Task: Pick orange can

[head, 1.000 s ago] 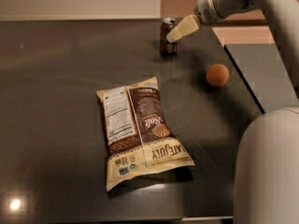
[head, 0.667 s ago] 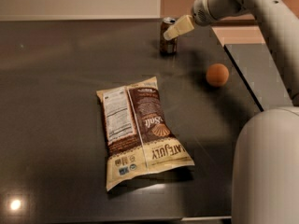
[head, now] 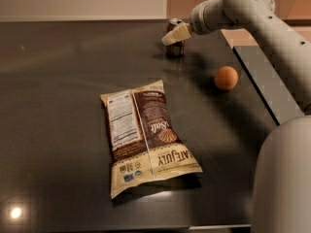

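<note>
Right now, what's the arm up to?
The robot's arm is stretched across the dark counter to its far edge, with the end effector right at the orange can, which stands upright on the surface and has not been lifted. A snack bag lies flat mid-counter, and a round orange fruit sits apart to the right of the can, untouched.

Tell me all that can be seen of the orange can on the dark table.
The orange can is a small cylinder, dark brownish-orange with a silver top rim, seemingly metal. It stands upright near the far edge of the dark table, left of the round orange fruit. The end effector crosses its upper front and hides its middle; contact cannot be confirmed.
</note>
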Controlling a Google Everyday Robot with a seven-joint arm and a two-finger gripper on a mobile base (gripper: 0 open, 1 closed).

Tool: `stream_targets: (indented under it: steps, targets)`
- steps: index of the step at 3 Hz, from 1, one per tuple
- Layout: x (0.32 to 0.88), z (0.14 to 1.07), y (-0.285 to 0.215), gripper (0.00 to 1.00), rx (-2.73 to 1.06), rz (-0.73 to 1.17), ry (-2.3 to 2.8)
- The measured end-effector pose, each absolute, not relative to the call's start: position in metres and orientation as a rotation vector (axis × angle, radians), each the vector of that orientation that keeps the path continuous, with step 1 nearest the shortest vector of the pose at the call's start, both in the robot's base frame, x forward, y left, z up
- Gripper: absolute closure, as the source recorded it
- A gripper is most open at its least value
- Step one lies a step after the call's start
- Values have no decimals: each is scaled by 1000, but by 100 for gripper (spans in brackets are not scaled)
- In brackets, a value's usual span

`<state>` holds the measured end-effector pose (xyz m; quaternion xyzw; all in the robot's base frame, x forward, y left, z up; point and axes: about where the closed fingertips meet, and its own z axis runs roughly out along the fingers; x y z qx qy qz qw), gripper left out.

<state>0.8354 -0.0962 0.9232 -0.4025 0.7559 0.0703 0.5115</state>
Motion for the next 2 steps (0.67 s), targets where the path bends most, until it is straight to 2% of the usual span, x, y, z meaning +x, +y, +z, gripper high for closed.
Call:
stream_targets:
  steps: [2]
  targets:
    - [849, 902, -95, 0, -900, 212, 1848]
